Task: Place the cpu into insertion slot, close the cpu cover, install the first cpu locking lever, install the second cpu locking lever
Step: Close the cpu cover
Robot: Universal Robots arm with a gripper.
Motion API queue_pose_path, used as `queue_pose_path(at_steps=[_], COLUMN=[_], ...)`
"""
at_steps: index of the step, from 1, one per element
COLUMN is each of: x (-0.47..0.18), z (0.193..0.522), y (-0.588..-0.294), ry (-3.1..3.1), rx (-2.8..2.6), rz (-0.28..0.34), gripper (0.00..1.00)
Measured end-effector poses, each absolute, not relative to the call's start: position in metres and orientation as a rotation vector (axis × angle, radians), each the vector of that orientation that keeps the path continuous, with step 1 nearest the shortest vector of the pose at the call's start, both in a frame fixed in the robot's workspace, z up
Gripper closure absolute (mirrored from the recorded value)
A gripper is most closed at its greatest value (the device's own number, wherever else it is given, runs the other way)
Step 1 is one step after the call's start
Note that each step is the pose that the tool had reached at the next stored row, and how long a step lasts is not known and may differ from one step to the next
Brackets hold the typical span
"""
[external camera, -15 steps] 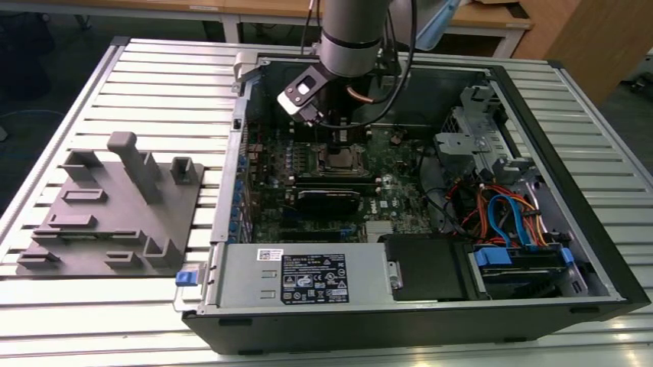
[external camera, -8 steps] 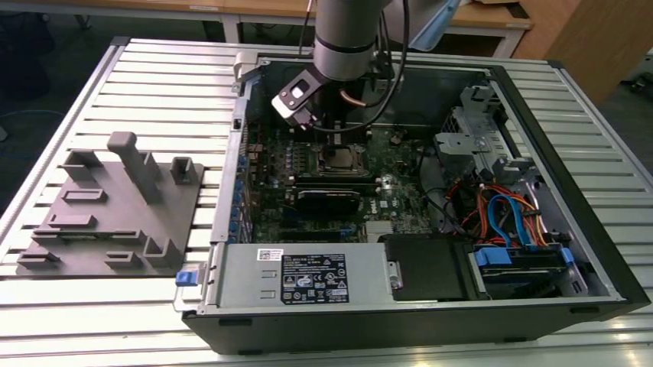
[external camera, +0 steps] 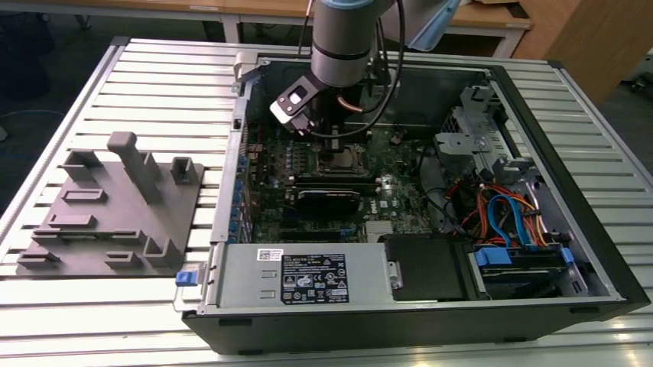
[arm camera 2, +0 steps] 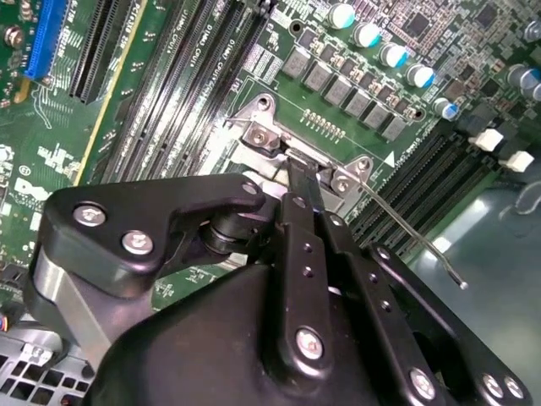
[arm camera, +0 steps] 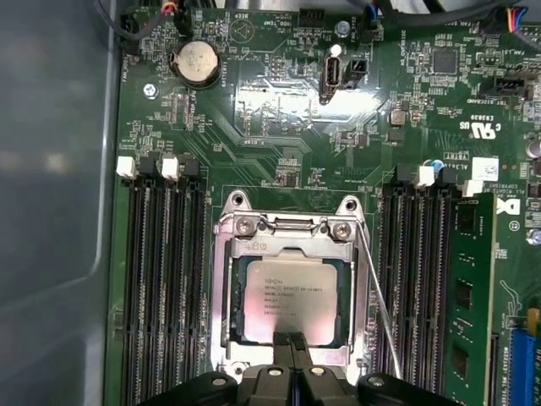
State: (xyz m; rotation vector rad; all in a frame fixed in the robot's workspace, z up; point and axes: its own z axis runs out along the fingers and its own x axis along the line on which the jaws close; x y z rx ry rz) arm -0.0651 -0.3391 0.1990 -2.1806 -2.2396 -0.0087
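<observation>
The cpu (arm camera: pixel 292 294), silver-grey topped, lies flat in the insertion slot (arm camera: pixel 292 225) on the green motherboard. The cpu cover (arm camera: pixel 225 288) is down around it, its window framing the chip. My gripper (arm camera: pixel 292 340) is shut with nothing between its fingers, and its tips touch the cover's edge at the chip's border. The second wrist view has the same fingertips (arm camera 2: pixel 301 173) at the socket's metal bracket (arm camera 2: pixel 262 135). A thin wire locking lever (arm camera: pixel 380 304) stands loose beside the socket, angled away from it (arm camera 2: pixel 414 237). In the exterior view the arm's gripper (external camera: pixel 324 144) hangs over the socket (external camera: pixel 342 159).
Black memory slots (arm camera: pixel 161 288) flank the socket on both sides, one holding a green module (arm camera: pixel 469 296). The open computer case (external camera: pixel 612 252) holds a power supply box (external camera: pixel 306 279), drive cage and cables (external camera: pixel 505 218). A grey fixture block (external camera: pixel 112 214) sits on the slatted table at the exterior view's left.
</observation>
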Motion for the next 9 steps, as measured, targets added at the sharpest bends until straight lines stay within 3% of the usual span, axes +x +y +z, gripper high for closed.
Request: queue_pose_path(at_steps=[9], x=[-0.0665], z=[0.2040], y=[-0.3390], ry=[-2.239], rx=[-2.181], rz=[-0.010], gripper=[0.90])
